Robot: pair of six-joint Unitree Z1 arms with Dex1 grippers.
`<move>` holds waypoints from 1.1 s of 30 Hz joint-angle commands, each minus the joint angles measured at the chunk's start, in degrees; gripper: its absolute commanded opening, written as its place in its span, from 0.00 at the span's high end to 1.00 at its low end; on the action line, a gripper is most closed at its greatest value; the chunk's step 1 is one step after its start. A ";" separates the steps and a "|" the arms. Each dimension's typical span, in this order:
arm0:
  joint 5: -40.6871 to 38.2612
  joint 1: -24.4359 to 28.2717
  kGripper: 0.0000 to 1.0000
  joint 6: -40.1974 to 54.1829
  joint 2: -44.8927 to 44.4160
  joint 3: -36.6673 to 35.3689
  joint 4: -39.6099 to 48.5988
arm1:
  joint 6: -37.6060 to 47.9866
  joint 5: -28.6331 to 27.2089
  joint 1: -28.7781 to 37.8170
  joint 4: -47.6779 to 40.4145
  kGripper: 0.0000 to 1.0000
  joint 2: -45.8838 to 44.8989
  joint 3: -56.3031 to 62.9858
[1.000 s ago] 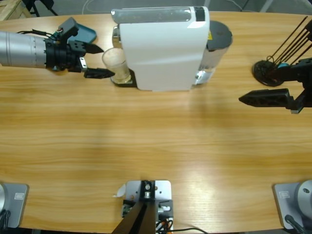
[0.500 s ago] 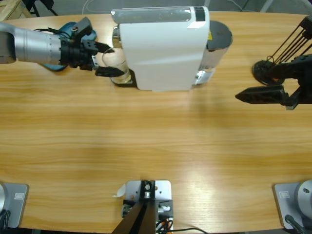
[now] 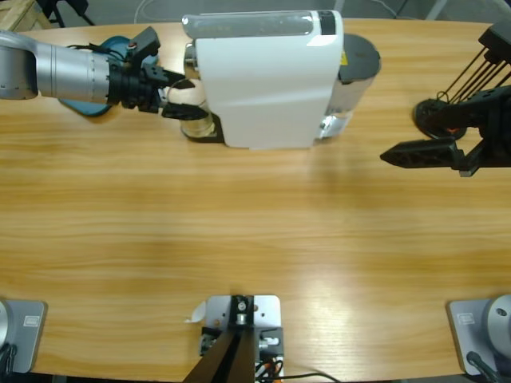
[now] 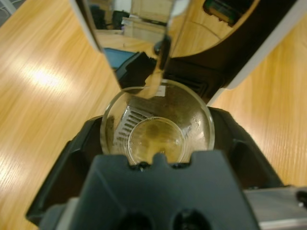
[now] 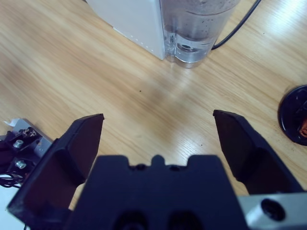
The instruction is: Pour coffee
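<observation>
The left gripper [image 3: 177, 96] brackets a clear glass [image 4: 157, 127], jaws on either side, whether pressing cannot be told. A thin amber layer of coffee [image 4: 156, 139] lies at its bottom, under the white machine's [image 3: 267, 84] spout. The right gripper [image 3: 419, 153] hangs spread over bare desk [image 3: 239, 231], well apart.

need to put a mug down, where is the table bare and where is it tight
Free: the broad wooden table in front of the white coffee machine, between both arms, and the strip between the machine and the right gripper. Crowded: the machine's left side, where the left gripper flanks the clear glass cup.
</observation>
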 commanded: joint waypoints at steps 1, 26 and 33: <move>-2.71 -0.14 0.52 -0.71 3.43 0.15 -1.49 | -0.31 -0.21 -1.00 -0.70 0.00 1.03 0.90; 6.64 12.41 1.00 -4.41 -15.28 9.71 -3.18 | 0.22 -0.39 -1.00 -0.37 0.00 0.36 -0.06; 27.72 16.10 1.00 -21.66 -8.46 5.37 -11.46 | 0.22 -0.42 -1.00 -0.68 0.00 1.38 -1.21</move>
